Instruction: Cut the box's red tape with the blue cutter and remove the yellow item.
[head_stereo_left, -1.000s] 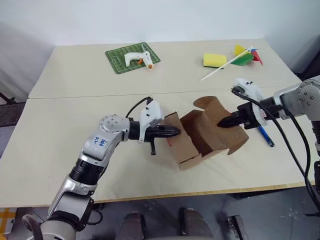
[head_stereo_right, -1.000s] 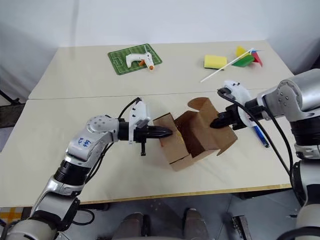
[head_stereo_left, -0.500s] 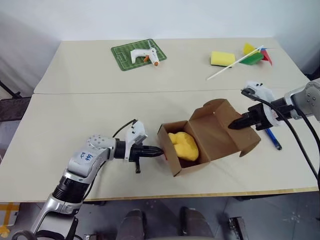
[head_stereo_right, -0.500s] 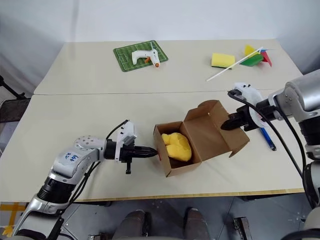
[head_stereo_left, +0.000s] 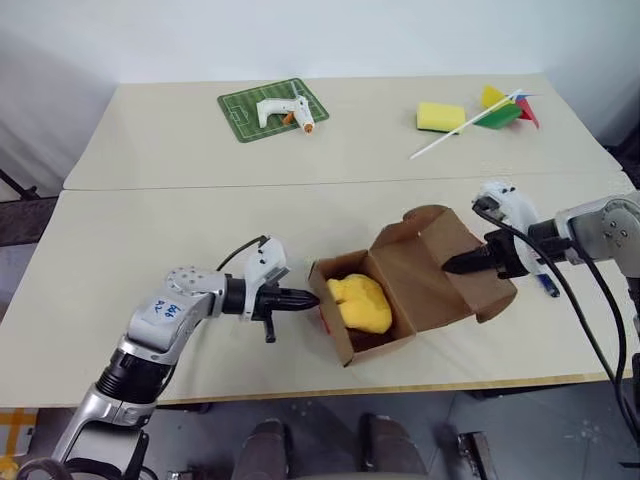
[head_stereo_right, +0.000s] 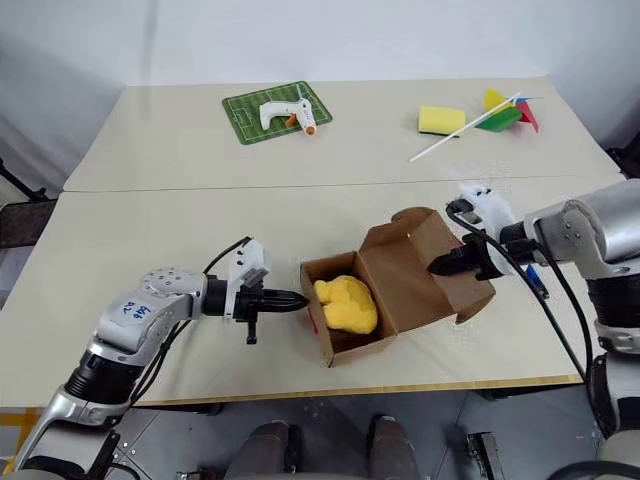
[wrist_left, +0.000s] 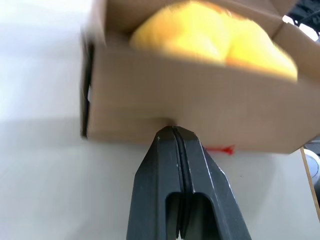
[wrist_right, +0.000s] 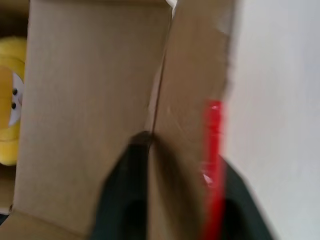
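Observation:
The brown box (head_stereo_left: 420, 272) stands on the table with its lid thrown back, and the yellow item (head_stereo_left: 360, 303) lies inside it. A strip of red tape (wrist_right: 214, 165) runs along the lid flap's edge, and another scrap (wrist_left: 219, 149) sticks out low on the wall facing my left gripper. My left gripper (head_stereo_left: 312, 297) is shut and empty, its tip against that outer wall. My right gripper (head_stereo_left: 452, 266) is at the lid flap, open, with the flap between its fingers (wrist_right: 125, 170). The blue cutter (head_stereo_left: 549, 286) lies on the table just behind the right hand, mostly hidden.
A white glue gun (head_stereo_left: 283, 110) rests on a green mat at the far left of the table. A yellow sponge (head_stereo_left: 441, 116) and a pinwheel (head_stereo_left: 505, 108) lie at the far right. The table's front edge (head_stereo_left: 330, 385) runs close below the box.
The box, held tilted off the table a second ago, now rests on it with the lid open and the yellow item showing. My right gripper's fingers have parted. My left hand sank lower.

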